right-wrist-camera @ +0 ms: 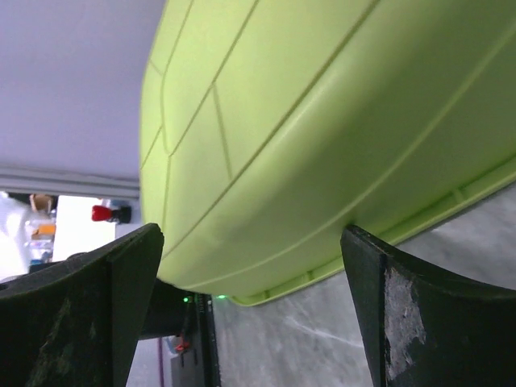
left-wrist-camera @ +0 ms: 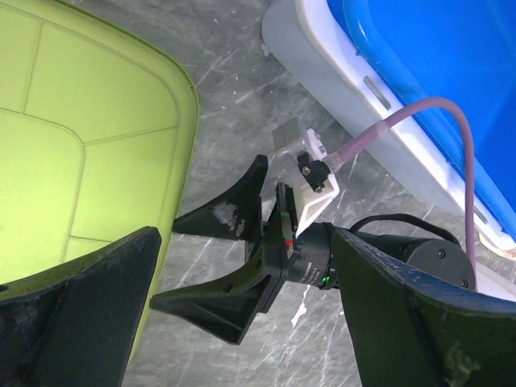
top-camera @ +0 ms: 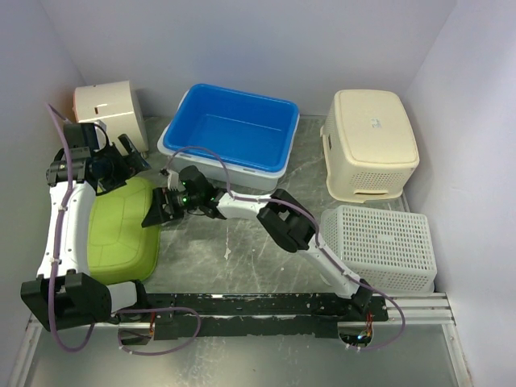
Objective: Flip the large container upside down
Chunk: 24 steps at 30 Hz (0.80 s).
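The right gripper [top-camera: 157, 211] is seen with its fingers spread apart and nothing between them, low above the counter [top-camera: 234, 250] and just beside the right-hand rim of the green container [top-camera: 121, 234]. The left gripper [top-camera: 133, 157] is also held apart and empty, above the far end of the same container. Because both grippers are close to each other, a contact between them may be expected if either is moved carelessly. If the right gripper is pushed further to the left, the rim could be caught and lifted, or the container could be slid over the counter. The cable of the right arm runs close to the blue bin [top-camera: 234, 133], so a snag there cannot be excluded. The green container is judged to be the task's thing. It lies at the left of the counter with its ribbed base upward and its opening down, and its long axis runs from the near edge toward the back.
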{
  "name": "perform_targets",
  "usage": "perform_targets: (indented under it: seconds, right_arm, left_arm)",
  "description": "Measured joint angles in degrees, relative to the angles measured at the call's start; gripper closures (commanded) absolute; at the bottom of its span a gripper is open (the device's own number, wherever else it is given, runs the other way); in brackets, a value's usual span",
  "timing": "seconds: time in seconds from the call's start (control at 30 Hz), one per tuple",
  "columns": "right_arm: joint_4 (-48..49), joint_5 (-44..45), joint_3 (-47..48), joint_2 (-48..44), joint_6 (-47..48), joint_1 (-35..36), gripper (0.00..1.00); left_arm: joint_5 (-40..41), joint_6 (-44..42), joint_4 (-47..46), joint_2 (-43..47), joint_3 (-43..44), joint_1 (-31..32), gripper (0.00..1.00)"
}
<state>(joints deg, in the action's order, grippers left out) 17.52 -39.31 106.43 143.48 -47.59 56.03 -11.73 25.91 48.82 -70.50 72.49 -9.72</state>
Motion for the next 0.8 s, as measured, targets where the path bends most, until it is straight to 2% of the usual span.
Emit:
perform_targets:
  seconds: [0.2, 0.37, 0.57, 0.67, 0.8]
  right_arm:
    - [6.45, -0.39, -3.74, -1.73, -2.4, 1.09, 0.05]
    - [8.09, -0.11, -4.35, -2.36, -2.6, 0.96, 0.05]
    - [9.42, 1.42, -10.49, -6.1, -1.42, 1.11, 0.05]
    - [9.86, 1.31, -8.76, -4.85, -1.6, 2.03, 0.04]
    - [8.96, 1.14, 0.94, 0.39, -1.42, 4.17, 0.04]
  left_arm:
    - [-0.59, 0.07, 0.24, -0.02, 2.16, 0.0, 0.01]
    - [-1.75, 0.33, 0.42, -0.24, 4.94, 0.0, 0.01]
    - [-4.61, 0.57, 0.13, -0.44, 9.84, 0.0, 0.01]
    - [-6.75, 1.01, -0.55, -0.79, 13.25, 0.0, 0.01]
    - [-8.92, 1.03, -2.32, -0.9, 17.22, 0.0, 0.01]
